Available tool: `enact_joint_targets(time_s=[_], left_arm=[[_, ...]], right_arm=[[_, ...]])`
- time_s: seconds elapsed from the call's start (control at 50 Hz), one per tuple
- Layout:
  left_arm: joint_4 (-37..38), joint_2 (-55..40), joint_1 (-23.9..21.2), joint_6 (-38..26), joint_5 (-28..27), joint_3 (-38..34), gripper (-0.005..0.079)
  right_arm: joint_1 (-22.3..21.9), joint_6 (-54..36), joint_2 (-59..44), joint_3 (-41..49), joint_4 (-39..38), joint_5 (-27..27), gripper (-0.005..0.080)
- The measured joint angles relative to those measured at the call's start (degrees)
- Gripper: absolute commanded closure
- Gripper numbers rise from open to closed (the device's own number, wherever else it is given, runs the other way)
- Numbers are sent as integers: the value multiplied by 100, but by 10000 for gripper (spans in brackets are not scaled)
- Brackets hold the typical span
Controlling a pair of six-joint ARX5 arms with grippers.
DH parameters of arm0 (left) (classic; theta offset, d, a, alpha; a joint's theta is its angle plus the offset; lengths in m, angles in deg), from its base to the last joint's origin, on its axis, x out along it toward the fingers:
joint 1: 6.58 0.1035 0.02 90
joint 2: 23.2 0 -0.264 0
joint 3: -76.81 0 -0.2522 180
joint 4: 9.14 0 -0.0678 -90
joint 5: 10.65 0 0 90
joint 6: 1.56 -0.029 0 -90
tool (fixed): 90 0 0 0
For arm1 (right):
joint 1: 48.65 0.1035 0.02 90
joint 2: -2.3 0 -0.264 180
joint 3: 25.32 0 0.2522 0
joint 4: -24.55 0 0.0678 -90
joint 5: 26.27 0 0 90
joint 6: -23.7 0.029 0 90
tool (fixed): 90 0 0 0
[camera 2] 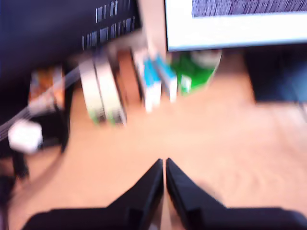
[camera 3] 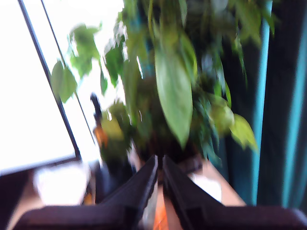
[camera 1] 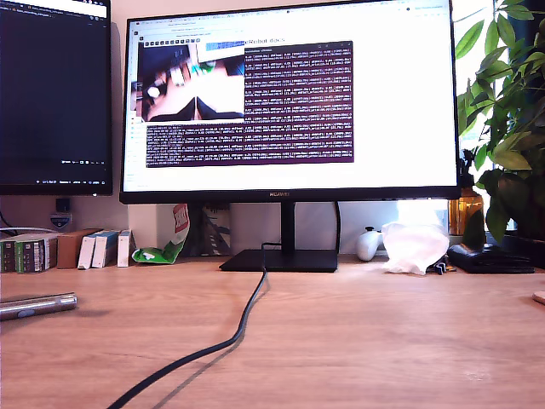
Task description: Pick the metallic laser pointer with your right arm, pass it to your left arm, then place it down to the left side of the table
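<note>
The metallic laser pointer (camera 1: 37, 305) lies flat on the wooden table (camera 1: 366, 341) at the exterior view's left edge, with nothing holding it. Neither arm shows in the exterior view. In the blurred first wrist view my first gripper (camera 2: 164, 163) is shut and empty, its black fingertips touching above bare tabletop, facing small boxes under the monitors. In the second wrist view my second gripper (camera 3: 159, 159) is shut with nothing between its fingers, raised and facing the leafy plant (camera 3: 172, 91). The pointer is out of view in both wrist views.
A black cable (camera 1: 234, 336) runs from the monitor stand (camera 1: 281, 258) across the table toward the front. Small boxes (camera 1: 60, 250) and a green packet (camera 1: 166, 247) line the back at the exterior view's left. A crumpled tissue (camera 1: 415, 245) and potted plant (camera 1: 507, 128) stand at its right.
</note>
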Motion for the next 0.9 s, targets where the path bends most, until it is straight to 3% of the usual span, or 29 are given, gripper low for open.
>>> enact_joint_targets(time_s=[0.16,0.36,0.9], left_arm=[[-496,140,-245,-308,-210,0,766],[-538,210,-323,-503,-177,-94,766],[-1696,1545,-313,-498,9,-2420,766]], right_arm=[[0,-214,35,0,-330,15,765],[-2,-243,50,234,-544,-116,765],[0,-649,955,1781,-713,-638,765]])
